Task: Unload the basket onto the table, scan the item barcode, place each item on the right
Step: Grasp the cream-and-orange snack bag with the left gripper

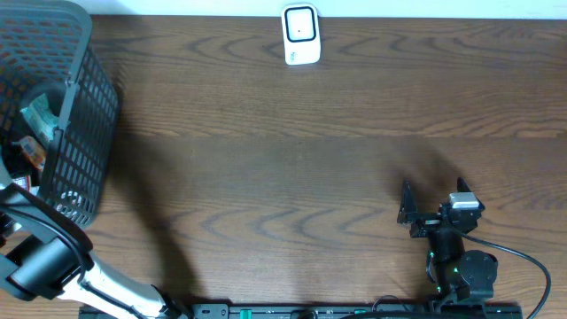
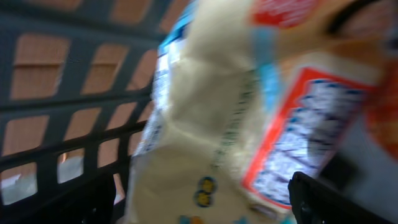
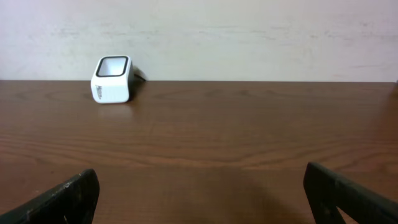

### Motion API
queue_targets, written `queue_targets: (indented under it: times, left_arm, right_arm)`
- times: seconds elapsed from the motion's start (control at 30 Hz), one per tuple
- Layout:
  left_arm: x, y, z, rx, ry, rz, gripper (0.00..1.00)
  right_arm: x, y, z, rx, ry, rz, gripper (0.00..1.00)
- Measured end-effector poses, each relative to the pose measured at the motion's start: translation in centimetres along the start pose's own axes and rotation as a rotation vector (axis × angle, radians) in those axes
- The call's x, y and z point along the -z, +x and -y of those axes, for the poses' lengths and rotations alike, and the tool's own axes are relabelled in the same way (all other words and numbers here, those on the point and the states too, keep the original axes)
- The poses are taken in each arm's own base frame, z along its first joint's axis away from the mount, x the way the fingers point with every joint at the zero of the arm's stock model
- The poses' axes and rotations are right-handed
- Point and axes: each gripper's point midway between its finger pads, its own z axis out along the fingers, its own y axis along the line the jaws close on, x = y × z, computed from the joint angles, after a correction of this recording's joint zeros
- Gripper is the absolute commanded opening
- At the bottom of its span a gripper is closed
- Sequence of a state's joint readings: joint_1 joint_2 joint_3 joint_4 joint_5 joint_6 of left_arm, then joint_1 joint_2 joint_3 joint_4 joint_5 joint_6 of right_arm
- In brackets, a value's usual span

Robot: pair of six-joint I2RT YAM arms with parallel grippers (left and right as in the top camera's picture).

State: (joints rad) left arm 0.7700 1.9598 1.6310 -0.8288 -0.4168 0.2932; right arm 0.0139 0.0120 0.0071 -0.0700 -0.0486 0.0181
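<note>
1. At the far-left corner of the worktop (image 1: pixel 266 133), my left fingers (image 2: pixel 323 199) are down inside the basket (image 1: pixel 84 133) — spread wide, gripping nothing that I can see.
2. Between them, just ahead, lies the packet (image 2: pixel 205 124), cream with a red-bordered label. Its long side seems to run away from the fingers, leaning right, though the view is blurred.
3. Whether the tips touch it I cannot tell.
4. My right fingers (image 3: pixel 348 193) hang wide and empty at the near right, well apart from the basket — so the left arm is nearer.
5. The scanner (image 1: pixel 300 35) stands far centre, right of the basket. I judge the packet must travel that way.
</note>
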Motion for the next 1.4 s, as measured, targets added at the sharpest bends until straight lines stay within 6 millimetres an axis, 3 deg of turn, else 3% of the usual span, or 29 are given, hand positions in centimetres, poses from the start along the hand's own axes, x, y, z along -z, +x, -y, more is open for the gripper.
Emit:
queue_targets:
  times: [0.27,0.63,0.9,1.4]
  left_arm:
    - [-0.8,0.4,-0.4,0.035,0.057,-0.007,0.87]
    - [-2.9,0.9,3.4,0.01,0.206,-0.048,0.86]
    - [-3.1,1.5,2.1,0.005,0.128,-0.077,0.82]
    - [-2.7,2.9,2.6,-0.012,0.133,-0.134,0.8]
  right_arm:
    - [0.0,0.0,0.0,0.0,0.0,0.0,0.99]
    - [0.0,0.0,0.0,0.0,0.0,0.0,0.99]
    - [0.0,0.0,0.0,0.0,0.0,0.0,0.99]
    - [0.0,0.0,0.0,0.0,0.0,0.0,0.99]
